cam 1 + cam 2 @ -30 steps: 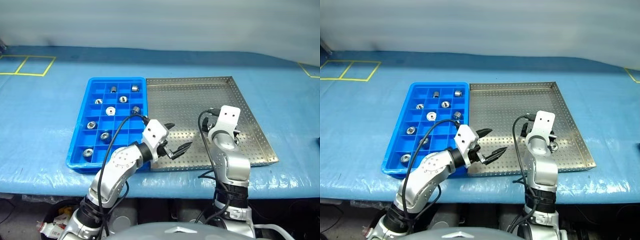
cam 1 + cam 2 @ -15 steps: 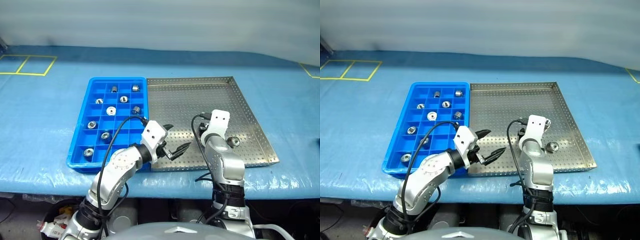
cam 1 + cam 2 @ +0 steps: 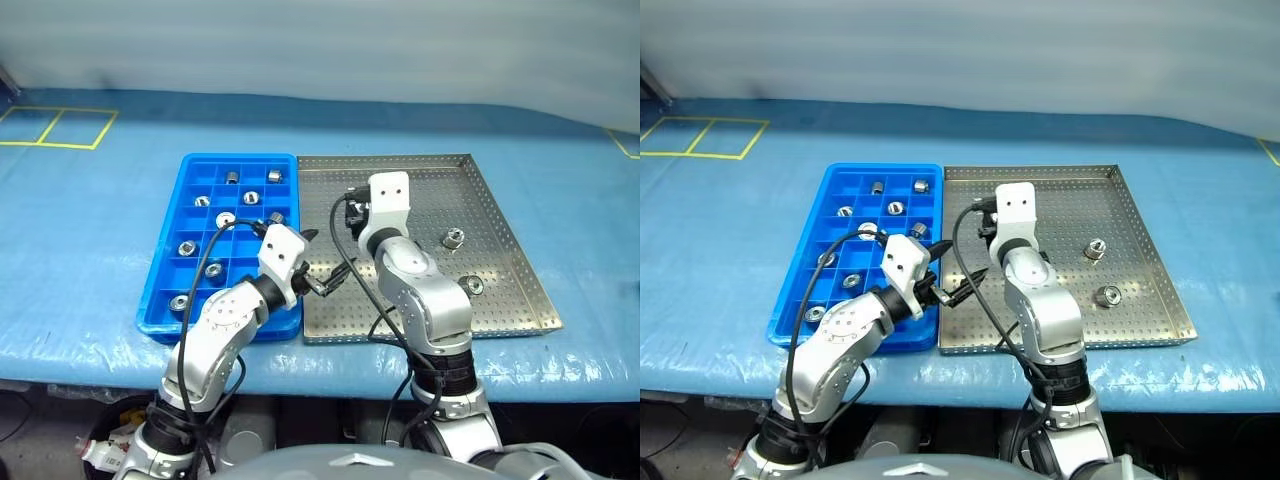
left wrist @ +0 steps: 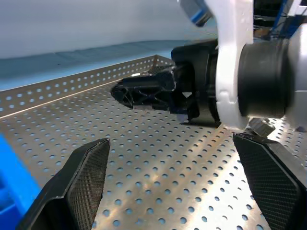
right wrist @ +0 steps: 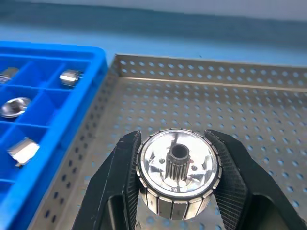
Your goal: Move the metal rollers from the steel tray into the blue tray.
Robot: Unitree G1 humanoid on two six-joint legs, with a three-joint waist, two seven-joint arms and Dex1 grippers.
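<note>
My right gripper (image 5: 176, 143) is shut on one of the metal rollers (image 5: 178, 175), a shiny ring with a toothed hub, held above the left part of the steel tray (image 3: 480, 200). From the head, that gripper (image 3: 355, 210) sits near the border with the blue tray (image 3: 160, 300). Two more rollers (image 3: 452, 238) (image 3: 474, 286) lie on the steel tray's right side. Several rollers (image 3: 225, 220) rest in separate compartments of the blue tray. My left gripper (image 3: 325, 262) hangs open and empty over the steel tray's front left corner, just left of the right arm.
Both trays sit side by side on a table under a blue cover (image 3: 90, 240). Yellow tape lines (image 3: 50, 128) mark the far left. In the left wrist view the right gripper (image 4: 144, 91) crosses close ahead of my open left fingers (image 4: 88, 177).
The right gripper has shut on a roller at the tray's front right, risen, and swung left towards the blue tray. The left gripper drifted slightly left, still open.
</note>
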